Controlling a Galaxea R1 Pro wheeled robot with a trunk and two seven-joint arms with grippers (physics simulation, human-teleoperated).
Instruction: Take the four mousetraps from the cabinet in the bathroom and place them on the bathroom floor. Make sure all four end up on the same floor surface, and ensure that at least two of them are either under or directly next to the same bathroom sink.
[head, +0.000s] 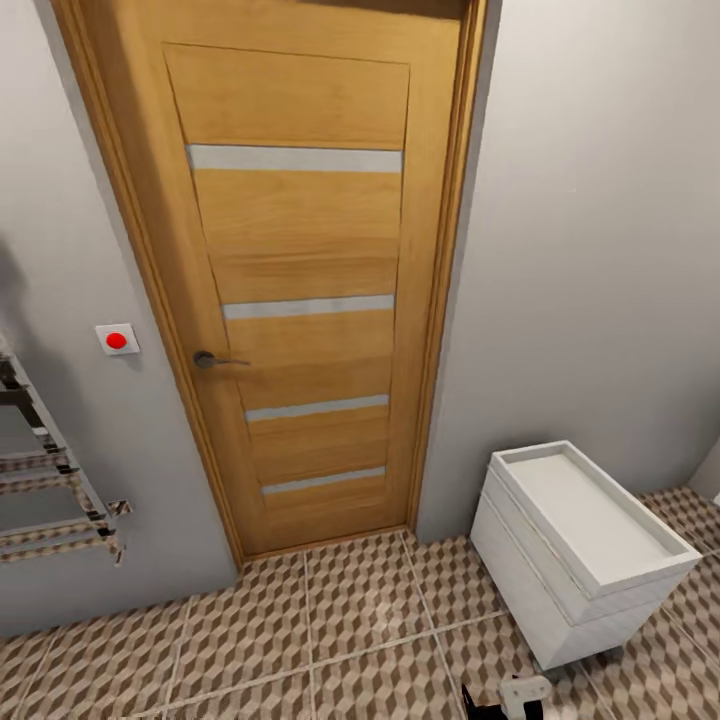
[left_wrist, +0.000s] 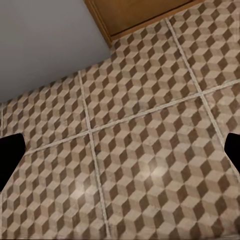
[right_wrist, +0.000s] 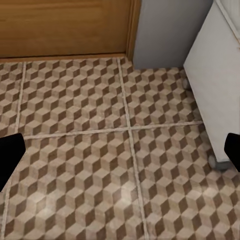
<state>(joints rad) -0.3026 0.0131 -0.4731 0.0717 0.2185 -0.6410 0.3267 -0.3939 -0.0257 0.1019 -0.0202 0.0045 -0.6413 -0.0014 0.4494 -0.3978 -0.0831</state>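
The bathroom floor (head: 330, 640) of cube-patterned brown, beige and white tiles with pale grout lines spreads across the lower part of the head view, running up to the walls and the door's foot. The same tiling lies beneath both wrist cameras (left_wrist: 145, 150) (right_wrist: 85, 165), bare of any small object.

The left gripper (left_wrist: 120, 155) hangs over the floor with its two dark fingertips (left_wrist: 10, 155) at opposite edges of the left wrist picture, jaws spread wide with nothing between them. The right gripper (right_wrist: 120, 155) is likewise spread wide over the tiles and holds nothing, its fingertips (right_wrist: 10, 155) showing as dark shapes at the picture's sides.

A closed wooden door (head: 300, 280) with four pale horizontal strips and a dark lever handle (head: 215, 359) stands at the far edge of the floor, set in a grey wall (head: 600, 250). Left of the door a small white plate with a red button (head: 117, 340) sits on the wall, and a chrome towel rail (head: 50, 480) shows at the left edge. At the floor's right side, near the wall corner, stands a white tray-topped box (head: 580, 540) with drawer fronts; its side and a small foot show in the right wrist view (right_wrist: 220, 100).
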